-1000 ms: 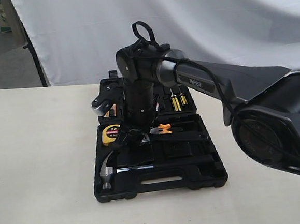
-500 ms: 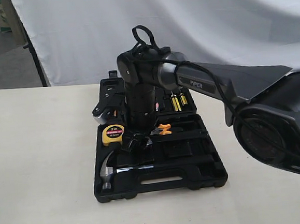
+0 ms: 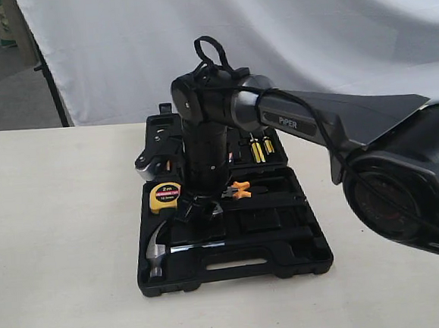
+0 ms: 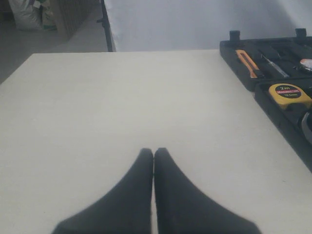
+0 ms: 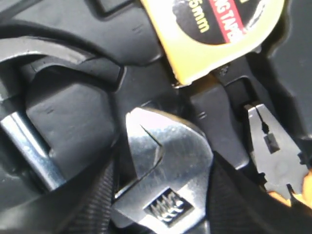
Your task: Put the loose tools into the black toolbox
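The black toolbox (image 3: pixel 288 259) lies open on the table. The steel claw hammer (image 3: pixel 159 252) rests in its near half; its shaft (image 5: pixel 29 151) shows in the right wrist view. My right gripper (image 3: pixel 198 207) points down into the case, shut on the adjustable wrench (image 5: pixel 165 175), whose silver jaws stick out between the fingers just above the black plastic (image 5: pixel 73 112). My left gripper (image 4: pixel 154 152) is shut and holds nothing, well above bare table left of the toolbox (image 4: pixel 234 48). The small black tape roll does not show.
A yellow tape measure (image 3: pixel 165 196) (image 5: pixel 214 34) and orange-handled pliers (image 3: pixel 239 189) (image 5: pixel 273 156) sit in the case beside the wrench head. Yellow screwdrivers (image 3: pixel 258 149) fill the far half. A silver and black piece (image 3: pixel 148 159) of my right wrist shows at that half's left edge.
The right arm has shifted slightly over the case with the wrench still held, uncovering more of the tape measure. The hammer has not moved.
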### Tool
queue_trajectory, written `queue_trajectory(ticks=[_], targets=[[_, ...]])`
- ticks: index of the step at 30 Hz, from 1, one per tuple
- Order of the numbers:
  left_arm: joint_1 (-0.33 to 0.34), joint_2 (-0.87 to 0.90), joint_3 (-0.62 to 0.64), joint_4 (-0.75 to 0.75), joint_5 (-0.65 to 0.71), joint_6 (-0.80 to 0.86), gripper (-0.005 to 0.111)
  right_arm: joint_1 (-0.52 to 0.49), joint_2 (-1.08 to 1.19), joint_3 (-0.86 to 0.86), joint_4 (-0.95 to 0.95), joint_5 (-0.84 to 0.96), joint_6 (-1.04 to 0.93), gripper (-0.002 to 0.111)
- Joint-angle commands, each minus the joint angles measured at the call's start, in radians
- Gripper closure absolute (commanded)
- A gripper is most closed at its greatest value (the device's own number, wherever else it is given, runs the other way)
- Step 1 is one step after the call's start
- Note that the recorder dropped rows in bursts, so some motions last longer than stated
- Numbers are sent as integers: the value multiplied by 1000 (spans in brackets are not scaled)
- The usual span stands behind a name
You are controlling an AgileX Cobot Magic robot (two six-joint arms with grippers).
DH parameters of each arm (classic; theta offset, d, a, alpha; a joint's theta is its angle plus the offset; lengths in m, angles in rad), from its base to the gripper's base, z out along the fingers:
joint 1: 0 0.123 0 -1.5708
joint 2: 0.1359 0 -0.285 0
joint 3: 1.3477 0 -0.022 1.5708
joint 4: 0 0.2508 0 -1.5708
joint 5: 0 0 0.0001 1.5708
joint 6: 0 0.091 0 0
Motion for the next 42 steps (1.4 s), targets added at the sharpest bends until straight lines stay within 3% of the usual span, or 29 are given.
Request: queue_trajectory(ticks=[1, 2, 4, 10, 12, 15, 18, 28, 42], targets=[[25, -3, -3, 4, -7, -5, 106, 19, -11, 6, -50, 15, 48, 81], [25, -3, -3, 4, -7, -5, 106, 22, -11, 6, -52, 15, 45, 66], [25, -3, -3, 4, -7, -5, 106, 29, -22, 3, -48, 15, 36, 52], [25, -3, -3, 4, -7, -5, 106, 27, -130, 3, -37, 15, 34, 49], [25, -3, -3, 4, -7, -5, 106, 27, -138, 3, -39, 15, 38, 56], [25, -3, -3, 4, -7, -5, 106, 27, -102, 3, -39, 15, 55, 87], [25, -3, -3, 4, -7, -5, 106, 27, -57, 3, -39, 15, 93, 107], [25, -3, -3, 4, -7, -5, 106, 27, 78, 3, -30, 15, 150, 109], [25, -3, -3, 4, -7, -5, 106, -1, -209, 3, -97, 15, 222, 109]])
